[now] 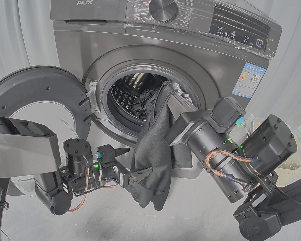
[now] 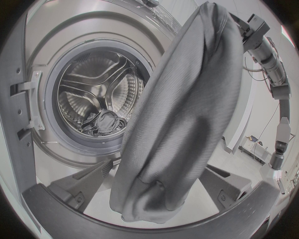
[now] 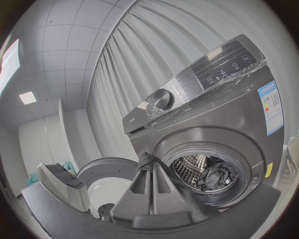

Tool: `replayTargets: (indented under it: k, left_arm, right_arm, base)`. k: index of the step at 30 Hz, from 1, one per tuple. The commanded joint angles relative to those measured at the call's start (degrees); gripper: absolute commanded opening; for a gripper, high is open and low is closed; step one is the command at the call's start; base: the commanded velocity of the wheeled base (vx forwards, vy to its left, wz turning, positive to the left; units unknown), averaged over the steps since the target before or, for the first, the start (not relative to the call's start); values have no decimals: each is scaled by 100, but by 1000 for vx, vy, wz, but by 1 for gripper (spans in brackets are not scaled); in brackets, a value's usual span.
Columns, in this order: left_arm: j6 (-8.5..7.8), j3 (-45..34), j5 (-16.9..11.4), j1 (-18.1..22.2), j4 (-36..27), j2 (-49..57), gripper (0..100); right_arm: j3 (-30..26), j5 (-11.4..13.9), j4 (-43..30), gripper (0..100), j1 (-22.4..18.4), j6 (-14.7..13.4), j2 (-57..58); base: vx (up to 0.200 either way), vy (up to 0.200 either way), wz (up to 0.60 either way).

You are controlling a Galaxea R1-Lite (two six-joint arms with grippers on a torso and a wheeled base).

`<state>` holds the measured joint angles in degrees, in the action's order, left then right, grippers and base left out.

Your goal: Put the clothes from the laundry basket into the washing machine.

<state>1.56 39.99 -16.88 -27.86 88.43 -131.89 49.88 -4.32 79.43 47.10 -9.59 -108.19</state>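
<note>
A dark grey garment (image 1: 152,153) hangs in front of the washing machine (image 1: 94,45), at the right rim of the drum opening. My right gripper (image 1: 169,93) is shut on its top fold, and the right wrist view shows the fingers (image 3: 140,193) pressed together with cloth (image 3: 145,158) bunched at their tips. My left gripper (image 1: 133,161) sits low, open, at the garment's lower left edge. In the left wrist view the hanging garment (image 2: 180,118) falls between the spread fingers (image 2: 93,179). Another dark piece of clothing (image 2: 102,123) lies inside the drum (image 3: 190,165).
The machine's round door (image 1: 30,87) stands swung open to the left, close to my left arm. A white laundry basket (image 1: 299,163) sits at the right behind my right arm. Bare pale floor (image 1: 178,226) lies below the garment. Curtains hang behind the machine.
</note>
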Motion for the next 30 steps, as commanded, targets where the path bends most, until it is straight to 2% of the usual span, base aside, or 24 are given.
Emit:
replayTargets:
  k: [1,10,13,15,16,23,24,27,30]
  left_arm:
    - [20,396,10,-1,-1,-443,100]
    - [64,1055,27,52,-1,-856,100]
    - [222,1301,203,61,-1,-944,100]
    - [266,1433,247,61,-1,-988,100]
    - [266,1495,256,52,-1,-1032,0]
    - [275,1547,370,70,8,-1014,0]
    - [275,1530,467,96,25,-953,0]
    - [275,1416,493,228,25,-619,0]
    - [275,1249,493,254,25,-381,0]
  right_arm:
    - [-31,1,11,0,150,1,35]
    - [-84,1,37,0,211,1,79]
    - [-128,1,37,0,238,1,96]
    - [-154,1,37,0,229,10,105]
    - [-163,1,37,0,211,1,114]
    - [-242,-105,-7,0,-175,37,105]
    - [-348,-113,-33,0,-351,89,114]
    - [-620,-113,-42,0,-676,186,114]
    - [-805,-113,-33,0,-826,186,96]
  base:
    - [0,0,0]
    - [0,0,0]
    - [0,0,0]
    - [0,0,0]
    - [0,0,0]
    - [0,0,0]
    - [0,0,0]
    - [0,0,0]
    - [0,0,0]
